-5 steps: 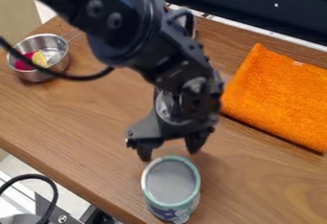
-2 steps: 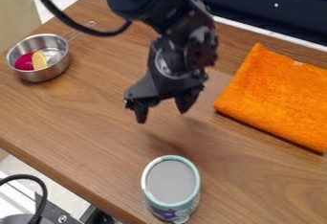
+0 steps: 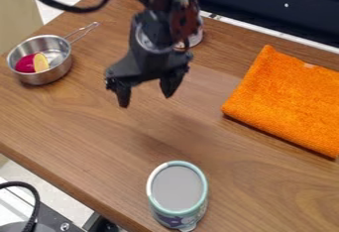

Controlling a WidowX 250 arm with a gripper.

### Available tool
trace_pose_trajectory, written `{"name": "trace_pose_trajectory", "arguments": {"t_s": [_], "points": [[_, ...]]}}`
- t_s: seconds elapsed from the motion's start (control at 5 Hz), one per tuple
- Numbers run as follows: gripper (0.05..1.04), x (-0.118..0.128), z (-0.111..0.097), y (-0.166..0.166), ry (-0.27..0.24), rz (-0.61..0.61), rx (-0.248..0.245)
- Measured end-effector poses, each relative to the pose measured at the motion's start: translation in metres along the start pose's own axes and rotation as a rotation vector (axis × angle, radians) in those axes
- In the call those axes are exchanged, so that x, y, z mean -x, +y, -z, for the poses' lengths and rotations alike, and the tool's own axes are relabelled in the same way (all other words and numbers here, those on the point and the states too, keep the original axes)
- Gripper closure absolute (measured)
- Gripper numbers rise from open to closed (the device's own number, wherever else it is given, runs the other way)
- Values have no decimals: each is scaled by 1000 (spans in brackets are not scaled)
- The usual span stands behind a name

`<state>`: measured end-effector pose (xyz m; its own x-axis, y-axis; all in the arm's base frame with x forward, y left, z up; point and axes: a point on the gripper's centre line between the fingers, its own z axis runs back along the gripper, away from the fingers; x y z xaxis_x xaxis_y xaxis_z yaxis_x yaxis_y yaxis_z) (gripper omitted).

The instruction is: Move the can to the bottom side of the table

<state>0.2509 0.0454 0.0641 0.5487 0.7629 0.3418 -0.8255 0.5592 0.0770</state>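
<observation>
End effector [image 3: 145, 101] has moved farther from the can [image 3: 177, 190].

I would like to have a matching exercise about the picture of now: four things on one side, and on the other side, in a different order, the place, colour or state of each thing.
Things:
1. The can
2. The gripper
3. The cloth
4. The metal pan

Places, colours or states:
A. Orange, at the right side of the view
B. Has a pink piece and a yellow piece inside
C. Upright, near the bottom of the view
D. Open, holding nothing

Right pairs: 1-C, 2-D, 3-A, 4-B
</observation>
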Motion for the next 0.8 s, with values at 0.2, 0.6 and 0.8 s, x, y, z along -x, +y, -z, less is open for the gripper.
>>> {"name": "trace_pose_trajectory", "arguments": {"t_s": [0.2, 0.6, 0.8], "points": [[88, -16, -1, 10, 47, 36, 9], [88, -54, -2, 18, 180, 250, 41], [88, -65, -5, 14, 199, 411, 54]]}}
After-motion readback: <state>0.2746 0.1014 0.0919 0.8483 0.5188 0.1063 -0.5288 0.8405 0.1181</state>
